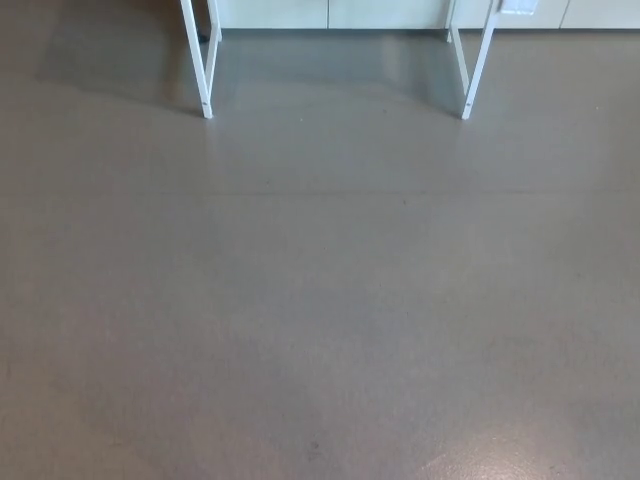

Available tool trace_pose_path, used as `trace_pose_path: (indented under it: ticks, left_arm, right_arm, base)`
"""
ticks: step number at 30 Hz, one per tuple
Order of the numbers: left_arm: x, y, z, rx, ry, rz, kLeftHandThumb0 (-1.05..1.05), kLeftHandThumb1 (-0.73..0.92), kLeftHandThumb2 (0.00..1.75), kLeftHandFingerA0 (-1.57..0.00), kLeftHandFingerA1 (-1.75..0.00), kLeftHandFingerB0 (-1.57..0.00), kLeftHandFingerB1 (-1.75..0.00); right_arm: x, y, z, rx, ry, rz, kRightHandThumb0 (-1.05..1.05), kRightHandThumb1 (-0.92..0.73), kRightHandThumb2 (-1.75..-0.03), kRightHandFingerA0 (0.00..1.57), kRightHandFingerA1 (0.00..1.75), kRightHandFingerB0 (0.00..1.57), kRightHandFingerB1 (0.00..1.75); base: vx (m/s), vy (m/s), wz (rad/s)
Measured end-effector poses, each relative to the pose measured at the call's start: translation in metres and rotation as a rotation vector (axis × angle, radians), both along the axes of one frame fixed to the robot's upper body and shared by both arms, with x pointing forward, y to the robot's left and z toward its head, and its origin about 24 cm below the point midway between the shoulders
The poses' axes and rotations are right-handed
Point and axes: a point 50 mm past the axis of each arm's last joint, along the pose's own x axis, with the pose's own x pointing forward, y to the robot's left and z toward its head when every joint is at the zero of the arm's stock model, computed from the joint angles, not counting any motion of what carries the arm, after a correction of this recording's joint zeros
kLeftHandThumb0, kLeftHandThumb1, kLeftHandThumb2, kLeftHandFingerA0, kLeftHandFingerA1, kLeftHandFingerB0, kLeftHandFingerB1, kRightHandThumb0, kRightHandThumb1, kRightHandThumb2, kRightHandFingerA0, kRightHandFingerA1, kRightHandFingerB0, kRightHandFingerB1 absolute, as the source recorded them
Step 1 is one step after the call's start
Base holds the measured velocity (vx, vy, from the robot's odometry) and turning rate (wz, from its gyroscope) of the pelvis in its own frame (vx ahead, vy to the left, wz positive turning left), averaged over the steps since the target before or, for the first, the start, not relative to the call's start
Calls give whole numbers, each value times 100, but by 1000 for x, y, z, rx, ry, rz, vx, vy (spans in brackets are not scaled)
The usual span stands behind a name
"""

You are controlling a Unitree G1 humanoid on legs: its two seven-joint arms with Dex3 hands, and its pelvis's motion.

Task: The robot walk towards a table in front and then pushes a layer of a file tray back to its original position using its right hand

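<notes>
Only the bench legs (207, 60), grey floor (320, 320) and pale panels behind the legs show; hands unseen, state unknown. Misjudged approach risks striking the legs.

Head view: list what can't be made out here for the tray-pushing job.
- File tray: not in view; nothing above the top edge shows.
- Table: only two white legs show, the left leg and the right leg; the top edge cuts off the tabletop.
- Both robot hands: not in view.
- Pale panels behind the legs: cropped, so what they are is unclear.
</notes>
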Motion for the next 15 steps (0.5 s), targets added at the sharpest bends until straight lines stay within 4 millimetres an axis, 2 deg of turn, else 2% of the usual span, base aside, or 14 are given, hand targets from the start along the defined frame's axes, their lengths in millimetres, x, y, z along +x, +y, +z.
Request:
trace_pose_path:
  ticks: [1,2,3,4,10,11,12,13,14,15]
  left_arm:
    - [0,0,0,-6,-9,-1,-40,33,94,-53,-82,-30,-64]
    - [0,0,0,-10,-16,-2,-40,37,83,-48,-92,-31,-63]
    - [-1,0,0,-13,-21,-2,-40,37,83,-48,-92,-31,-63]
    - [-1,0,0,-15,-25,-2,-43,32,93,-53,-81,-30,-64]
    - [-6,-1,-2,-27,-23,-5,-45,32,92,-52,-81,-29,-63]
    - [-6,-1,-2,-27,-23,-6,-44,31,93,-53,-81,-30,-63]
    - [-5,0,-2,-24,-28,-9,-44,31,93,-53,-81,-30,-63]
    - [-4,0,-1,-22,-33,-11,-42,37,81,-49,-88,-31,-62]
    - [-2,0,-1,-22,-40,-16,-45,31,92,-52,-80,-30,-63]
    - [0,-1,-1,-25,-45,-19,-43,37,80,-48,-87,-31,-62]
  right_arm:
    - [-2,-1,0,17,-6,-9,-23,-61,-58,52,48,37,40]
    - [-4,-1,-2,29,-7,-16,-25,-61,-58,49,48,36,40]
    - [-5,-1,-2,39,-8,-21,-25,-61,-58,49,48,36,40]
    - [-6,-1,-3,49,-9,-23,-24,-61,-57,50,47,37,39]
    - [-9,-2,-5,83,-30,-30,-27,-60,-58,52,48,37,40]
    - [-10,-2,-5,85,-35,-29,-35,-51,-70,49,53,36,46]
    - [-10,-2,-5,87,-34,-29,-35,-51,-70,49,53,36,46]
    - [-11,-2,-5,87,-34,-28,-35,-51,-69,50,53,36,46]
    - [-12,-3,-6,85,-31,-30,-33,-51,-69,47,53,36,47]
    - [-12,-5,-5,82,-30,-32,-34,-52,-70,46,53,36,47]
  base:
    - [0,0,0]
    - [0,0,0]
    - [0,0,0]
    - [0,0,0]
    - [35,-5,-1]
    - [56,-45,23]
    - [-71,-70,17]
    - [-72,-2,14]
    - [-68,-40,50]
    - [0,0,0]
